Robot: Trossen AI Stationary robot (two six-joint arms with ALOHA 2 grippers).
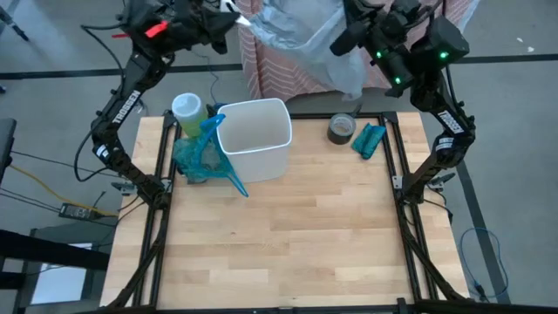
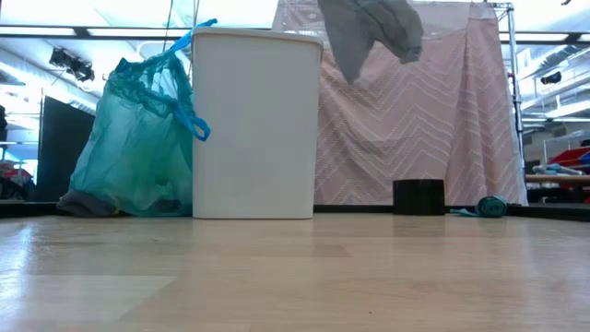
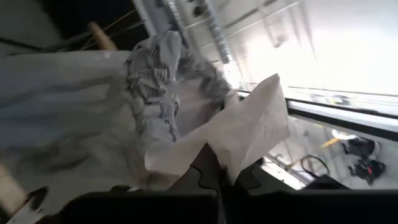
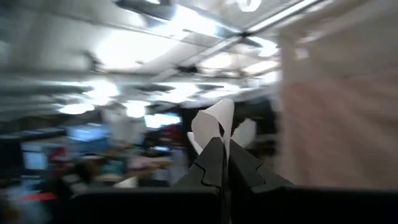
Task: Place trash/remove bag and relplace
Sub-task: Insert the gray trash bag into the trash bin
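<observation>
High view showed the pale grey plastic bag [image 1: 296, 35] stretched between left gripper [image 1: 237, 19] and right gripper [image 1: 342, 42], both pinched shut on it, up beyond the open white plastic bin [image 1: 254, 139].

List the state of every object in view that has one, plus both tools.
Small white plastic bin: upright, unlined.
Teal-green plastic liner bag: tied, beside the bin.
Pale grey plastic bag: held aloft behind the table.
Left tool: shut on the grey bag.
Right tool: shut on the grey bag.

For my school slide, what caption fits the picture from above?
Both grippers hold a pale grey bag above the empty white bin; the tied teal bag sits beside it.
</observation>
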